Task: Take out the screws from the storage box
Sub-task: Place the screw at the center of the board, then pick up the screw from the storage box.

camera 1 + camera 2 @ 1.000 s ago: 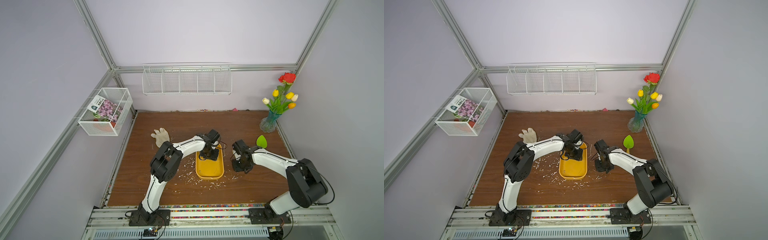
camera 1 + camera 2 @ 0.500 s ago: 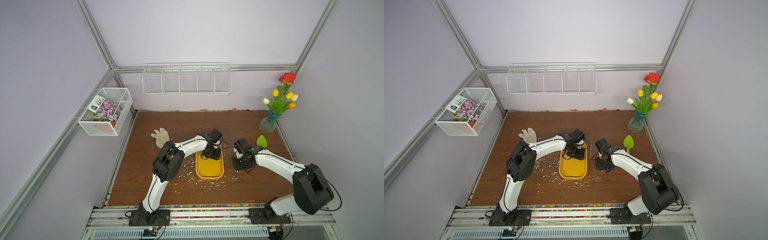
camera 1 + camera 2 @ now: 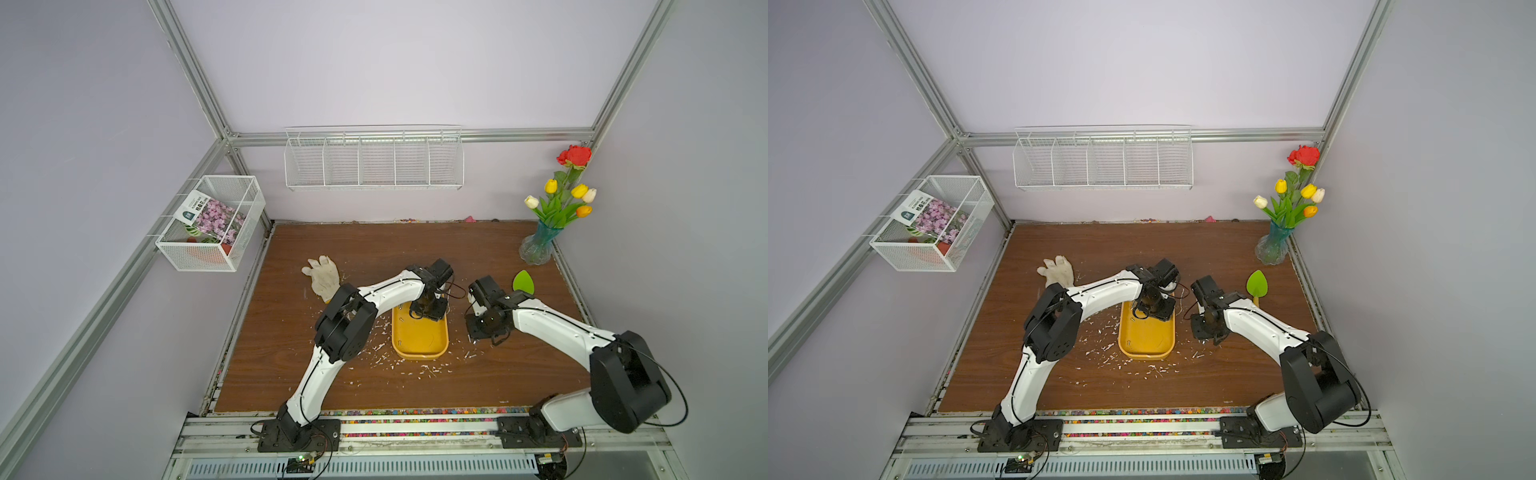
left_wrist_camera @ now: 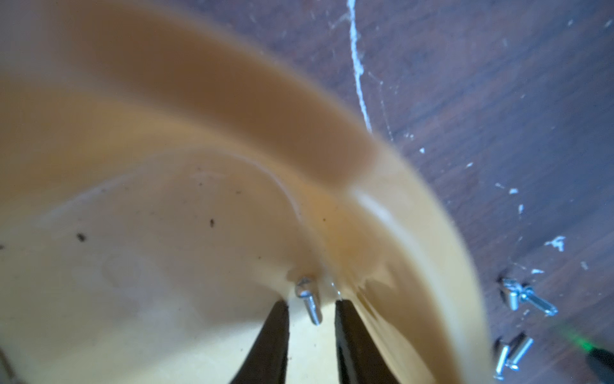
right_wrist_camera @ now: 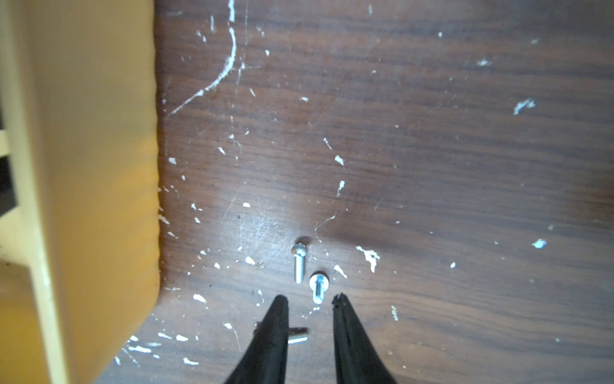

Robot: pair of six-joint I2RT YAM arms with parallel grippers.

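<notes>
Left wrist: screw [image 4: 309, 304] shank toward fingers [image 4: 272, 342].

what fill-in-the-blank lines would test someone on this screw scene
The storage box is ____ in colour.
The screw between the left jaws lies ____ the box.
The screws before the right jaws lie on the wooden ____.
The glove lies nearest the ____ arm.
Missing: yellow; inside; table; left.
</notes>
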